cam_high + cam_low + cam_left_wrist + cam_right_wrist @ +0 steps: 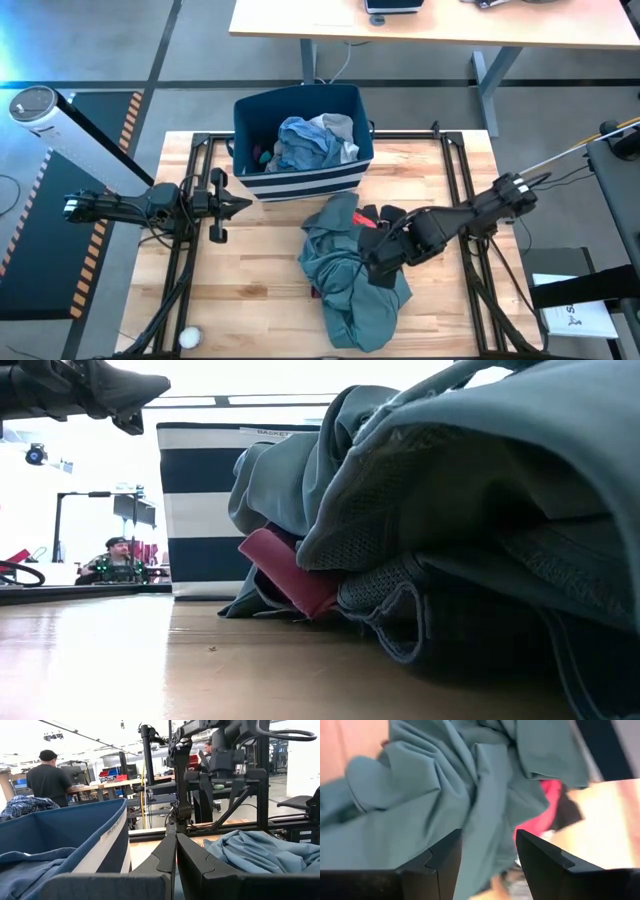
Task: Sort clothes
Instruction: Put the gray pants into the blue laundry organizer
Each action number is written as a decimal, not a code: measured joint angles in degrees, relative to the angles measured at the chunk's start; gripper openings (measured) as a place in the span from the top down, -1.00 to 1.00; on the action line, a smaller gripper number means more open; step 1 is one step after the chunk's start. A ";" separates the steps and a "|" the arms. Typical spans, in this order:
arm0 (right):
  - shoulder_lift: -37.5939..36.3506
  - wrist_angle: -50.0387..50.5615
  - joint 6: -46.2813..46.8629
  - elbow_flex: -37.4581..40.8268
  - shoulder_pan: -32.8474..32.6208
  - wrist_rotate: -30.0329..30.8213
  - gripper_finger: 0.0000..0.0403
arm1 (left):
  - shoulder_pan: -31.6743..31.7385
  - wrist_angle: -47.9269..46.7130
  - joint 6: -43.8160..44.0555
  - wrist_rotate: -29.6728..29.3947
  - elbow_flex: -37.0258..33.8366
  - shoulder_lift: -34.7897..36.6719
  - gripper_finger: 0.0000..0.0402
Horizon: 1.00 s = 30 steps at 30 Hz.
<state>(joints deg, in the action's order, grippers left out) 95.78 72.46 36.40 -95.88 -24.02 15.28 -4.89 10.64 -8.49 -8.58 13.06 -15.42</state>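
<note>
High view showed the right gripper (pixel 372 262) with fingers parted over the teal-green garment (pixel 350 285); the left gripper (pixel 240 204), fingers closed together, waited beside the navy bin (pixel 300 180).

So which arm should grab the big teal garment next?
Right: its gripper hovers open directly over the large teal-green fabric garment, while the left gripper sits shut beside the navy striped fabric bin.
</note>
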 joint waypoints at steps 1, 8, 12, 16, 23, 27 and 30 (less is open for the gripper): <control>-0.72 -2.63 0.64 2.03 0.01 -0.39 0.14 | 0.00 0.00 0.02 0.00 0.00 0.00 1.00; -1.35 -8.88 3.72 9.14 -0.39 -1.81 0.09 | 0.00 -0.01 0.00 0.00 0.00 -0.09 1.00; 1.49 -13.02 3.72 9.89 -0.36 -3.93 -0.07 | 0.00 0.02 0.00 0.00 0.00 -0.28 1.00; 3.98 -16.23 3.65 9.89 -0.30 -5.22 -0.30 | 0.00 0.06 0.02 0.00 0.00 -0.31 1.00; 7.16 -17.97 3.61 9.86 1.48 -5.00 -0.56 | 0.00 0.00 0.01 0.00 0.00 -0.55 1.00; 8.79 -20.15 2.70 9.86 2.64 -5.25 -0.59 | 0.00 -0.02 0.00 0.00 0.00 -0.76 1.00; 10.32 -21.18 1.99 9.86 3.46 -5.91 -0.58 | 0.00 0.11 0.00 0.00 0.00 -0.83 1.00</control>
<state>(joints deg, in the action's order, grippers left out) 106.10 51.28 38.39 -86.02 -20.56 9.38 -4.89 10.75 -8.49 -8.58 13.06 -16.25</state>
